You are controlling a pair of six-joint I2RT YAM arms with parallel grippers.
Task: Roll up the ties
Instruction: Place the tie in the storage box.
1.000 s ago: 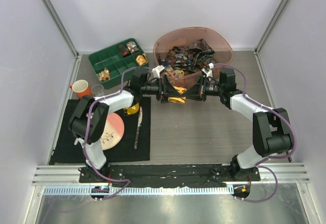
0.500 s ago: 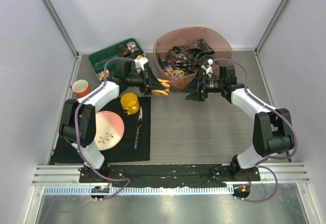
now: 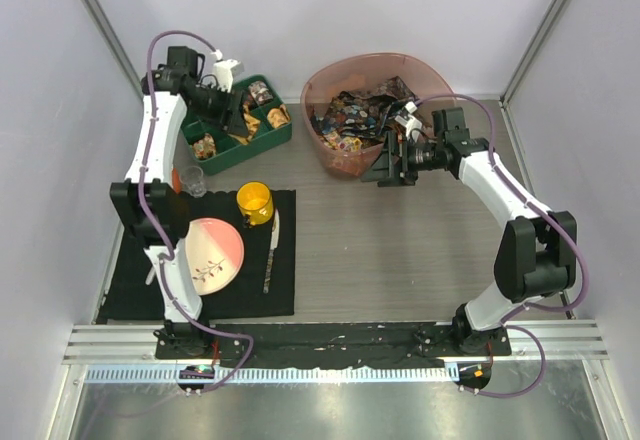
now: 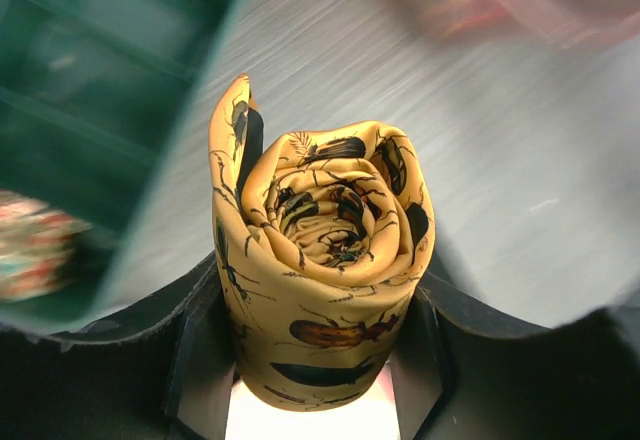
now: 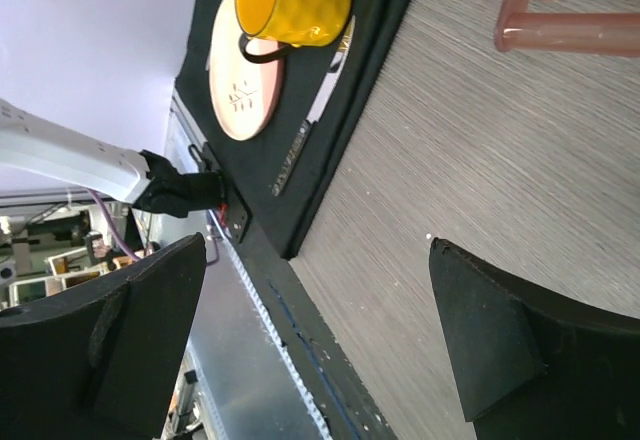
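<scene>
The left gripper (image 4: 315, 295) is clamped on a yellow tie (image 4: 325, 225), already wound into a tight roll, with one finger against each side of the coil. The arm reaches toward the far left corner of the tabletop, above a green tray (image 3: 262, 150). The background in the wrist view is blurred, so it is unclear whether the roll hangs over a tray compartment or just beside the tray.

The fabric looks light, soft and smooth, probably slippery. A roll like this would likely spring open if freed, so the squeeze across its sides seems the right hold. One loose end stands up at the roll's left edge. The bottom of the roll is hidden between the fingers.

The right gripper (image 5: 318, 260) is spread wide with nothing in it, near the far edge beside a pink bowl (image 3: 378, 57). Dark patterned ties (image 3: 360, 110) lie tangled in the bowl, too jumbled to count.
</scene>
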